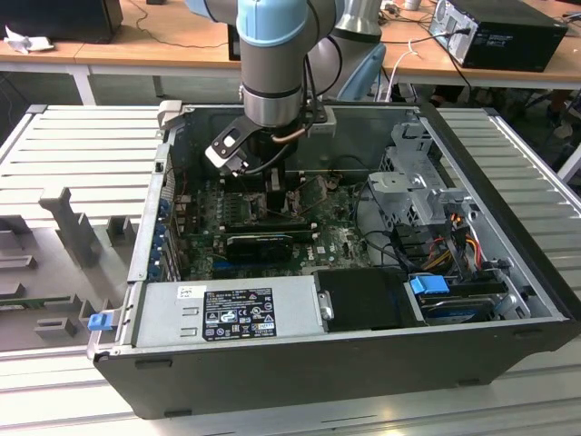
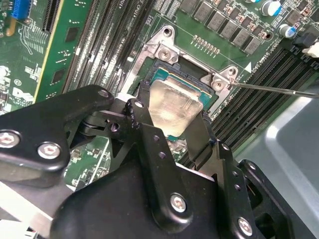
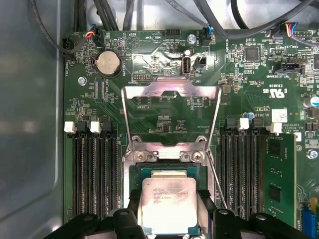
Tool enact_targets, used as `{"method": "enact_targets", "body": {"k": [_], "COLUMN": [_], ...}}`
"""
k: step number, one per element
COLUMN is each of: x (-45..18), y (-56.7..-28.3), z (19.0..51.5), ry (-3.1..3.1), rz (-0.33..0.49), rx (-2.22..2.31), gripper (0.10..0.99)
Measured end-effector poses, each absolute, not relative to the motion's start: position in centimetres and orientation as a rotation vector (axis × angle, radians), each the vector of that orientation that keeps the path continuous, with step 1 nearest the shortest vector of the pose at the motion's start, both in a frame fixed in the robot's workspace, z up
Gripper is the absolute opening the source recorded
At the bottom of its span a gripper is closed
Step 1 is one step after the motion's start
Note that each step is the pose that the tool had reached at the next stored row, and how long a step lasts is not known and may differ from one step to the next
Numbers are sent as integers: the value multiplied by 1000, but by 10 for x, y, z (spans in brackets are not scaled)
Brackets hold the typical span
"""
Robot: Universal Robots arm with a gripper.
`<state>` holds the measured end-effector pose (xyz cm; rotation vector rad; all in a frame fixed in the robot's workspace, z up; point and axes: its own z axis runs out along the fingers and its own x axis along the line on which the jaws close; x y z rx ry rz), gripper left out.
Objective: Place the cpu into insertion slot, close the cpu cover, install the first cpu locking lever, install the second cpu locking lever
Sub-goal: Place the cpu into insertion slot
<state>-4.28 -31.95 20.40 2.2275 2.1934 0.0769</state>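
At the exterior view's upper centre, gripper (image 1: 280, 193) inside case (image 1: 318, 386), jaws clamping chip (image 3: 168, 205) over socket (image 3: 134, 174), cover (image 3: 170, 91) flipped open.

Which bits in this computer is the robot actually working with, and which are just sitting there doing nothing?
For the job:
- cpu, held by the end effector
- insertion slot, under the cpu
- cpu cover, flipped open
- thin locking lever

Just sitting there:
- round battery
- memory slots
- long black card
- grey power box
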Motion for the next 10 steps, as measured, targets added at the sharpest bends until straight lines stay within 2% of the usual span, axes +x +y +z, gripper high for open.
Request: {"method": "enact_targets", "body": {"k": [9,10], "x": [-42,-41], "y": [-320,-320], "z": [203,203], "ry": [2192,2192], "rz": [77,77], "rx": [2229,2229], "gripper": [541,604]}}
